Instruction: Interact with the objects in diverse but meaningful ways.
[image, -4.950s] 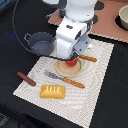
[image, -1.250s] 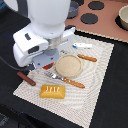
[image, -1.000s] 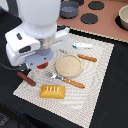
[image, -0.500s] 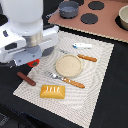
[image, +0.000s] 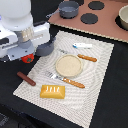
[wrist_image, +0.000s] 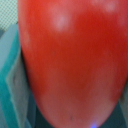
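A red tomato (image: 28, 58) hangs under my gripper (image: 26, 54), which is shut on it, above the mat's edge on the exterior view's left. In the wrist view the tomato (wrist_image: 75, 60) fills nearly the whole picture, with a grey-teal finger (wrist_image: 12, 95) pressed against its side. The blue-grey handled pot (image: 46, 48) sits just beside the tomato, partly hidden by the arm. On the mat lie a brown sausage (image: 26, 78), a yellow-orange bread loaf (image: 52, 91) and a flat white fish (image: 82, 45).
A tan round plate (image: 68, 65) sits mid-mat, with an orange-handled knife (image: 87, 58) and fork (image: 67, 80) beside it. Behind the mat stands a toy stove (image: 90, 18) with dark burners, a second dark pot (image: 69, 8) and a bowl (image: 123, 17).
The arm has lifted the tomato off the plate and carried it toward the exterior view's left, past the pot. The plate is now bare.
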